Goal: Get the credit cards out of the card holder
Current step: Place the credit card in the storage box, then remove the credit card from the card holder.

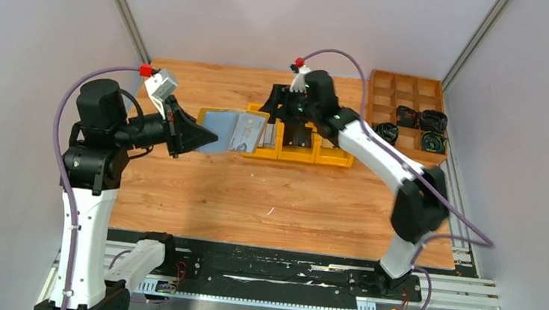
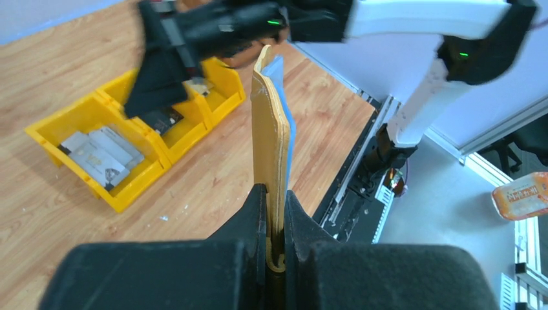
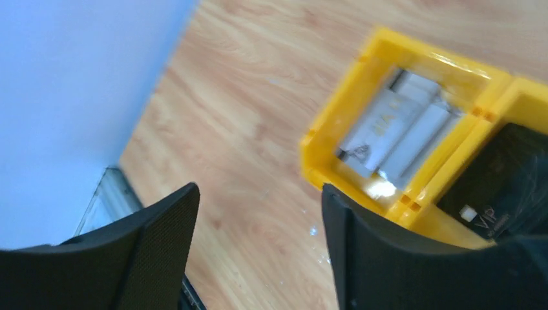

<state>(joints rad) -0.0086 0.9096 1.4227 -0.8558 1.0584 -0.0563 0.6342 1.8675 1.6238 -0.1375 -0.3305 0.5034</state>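
My left gripper (image 2: 274, 216) is shut on the bottom edge of the card holder (image 2: 268, 139), which stands edge-on in the left wrist view, mustard cover to the left and a blue-grey layer to the right. From above, the holder (image 1: 228, 131) hangs open in the air, silvery-blue inner face up, high over the left end of the yellow bins (image 1: 331, 158). Several pale grey credit cards (image 2: 97, 152) lie in the end bin; they also show in the right wrist view (image 3: 394, 129). My right gripper (image 3: 258, 213) is open and empty, above the table beside that bin, just past the holder (image 1: 277, 104).
A black card (image 3: 497, 187) lies in the middle yellow bin. A brown wooden divided tray (image 1: 405, 88) with black items stands at the back right. Grey walls close in the table on three sides.
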